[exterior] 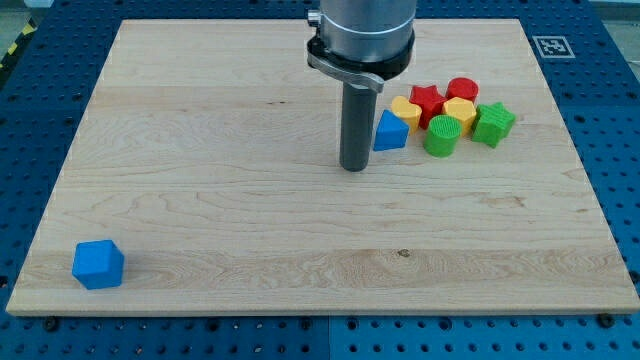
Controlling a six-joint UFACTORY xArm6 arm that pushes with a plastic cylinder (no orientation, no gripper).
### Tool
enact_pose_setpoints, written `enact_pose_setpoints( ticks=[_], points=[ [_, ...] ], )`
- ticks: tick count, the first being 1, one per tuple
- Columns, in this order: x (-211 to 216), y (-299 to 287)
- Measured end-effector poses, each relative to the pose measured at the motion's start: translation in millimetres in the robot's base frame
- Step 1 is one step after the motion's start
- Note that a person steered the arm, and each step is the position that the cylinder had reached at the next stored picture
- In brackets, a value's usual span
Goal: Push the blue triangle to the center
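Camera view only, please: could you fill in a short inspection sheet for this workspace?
Surface: wooden board, flat, on a blue perforated base.
Job's things: blue triangle, right of centre.
Clutter: blue cube at bottom left; red star, red cylinder, two yellow blocks, green cylinder, green star clustered right of the triangle.
Grippers: none; my tip sits just left of the triangle.
Cables: nothing seen.
Surroundings: marker tag at top right.
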State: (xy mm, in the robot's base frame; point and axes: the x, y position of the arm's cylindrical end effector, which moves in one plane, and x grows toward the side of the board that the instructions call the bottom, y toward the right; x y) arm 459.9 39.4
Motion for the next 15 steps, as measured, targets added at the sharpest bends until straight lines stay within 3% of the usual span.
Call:
enact_pose_setpoints(
  ticks=[5,8,11,13,15],
  points=[
    [19.1,157.4],
    [28.6,220.7],
    [-6.8,208.3],
    [18.9,163.8],
    [3.8,57.6]
  ],
)
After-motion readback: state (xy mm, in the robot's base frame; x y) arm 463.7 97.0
